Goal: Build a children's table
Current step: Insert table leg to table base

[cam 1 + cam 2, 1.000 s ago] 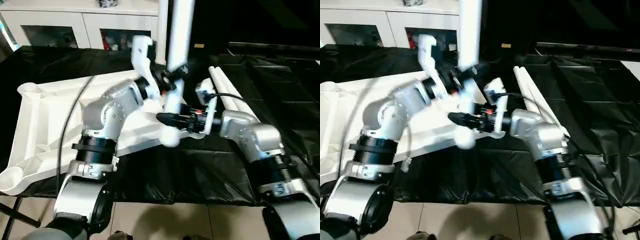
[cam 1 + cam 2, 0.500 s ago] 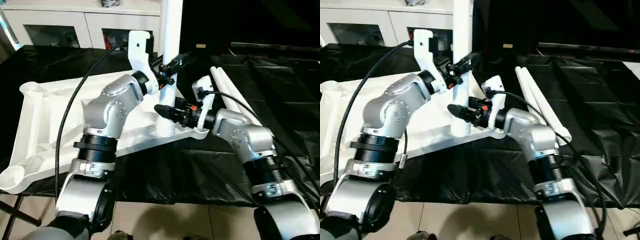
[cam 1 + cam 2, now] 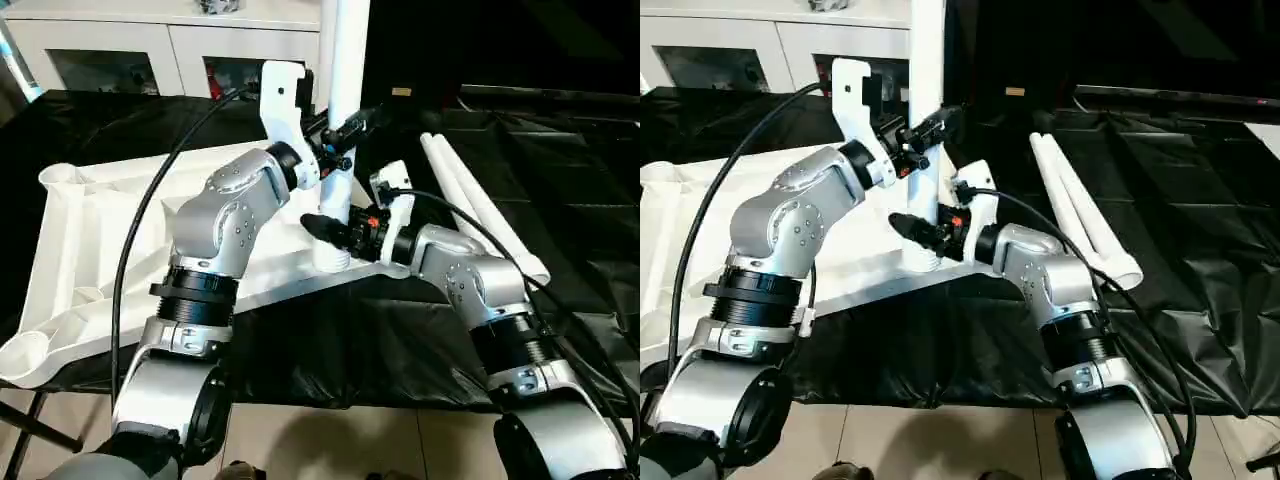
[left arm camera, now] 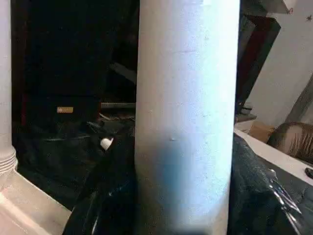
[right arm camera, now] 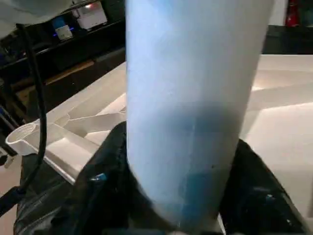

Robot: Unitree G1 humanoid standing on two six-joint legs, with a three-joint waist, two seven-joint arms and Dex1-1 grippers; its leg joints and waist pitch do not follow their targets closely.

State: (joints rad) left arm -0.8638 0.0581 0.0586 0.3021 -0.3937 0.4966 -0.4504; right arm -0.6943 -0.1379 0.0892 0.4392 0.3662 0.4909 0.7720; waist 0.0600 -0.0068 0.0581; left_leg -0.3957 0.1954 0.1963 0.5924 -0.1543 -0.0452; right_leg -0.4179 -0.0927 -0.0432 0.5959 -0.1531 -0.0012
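Two grippers clamp one long white tube leg (image 3: 345,70) upright in the air at the white ribbed plastic tabletop's (image 3: 90,240) edge: left gripper (image 3: 338,140) higher, right gripper (image 3: 325,228) near its base.

The scene is seen from the head, forward and down over both silver forearms, by two eye views set slightly apart; the upturned tabletop (image 3: 90,230), the upright leg (image 3: 345,60), two loose legs (image 3: 480,205) and the cabinet (image 3: 150,40) are shared between them. The left wrist view is aimed along the left gripper (image 3: 340,150), very close to the upright leg. The right wrist view is aimed along the right gripper (image 3: 325,228), equally close, with the tabletop behind.
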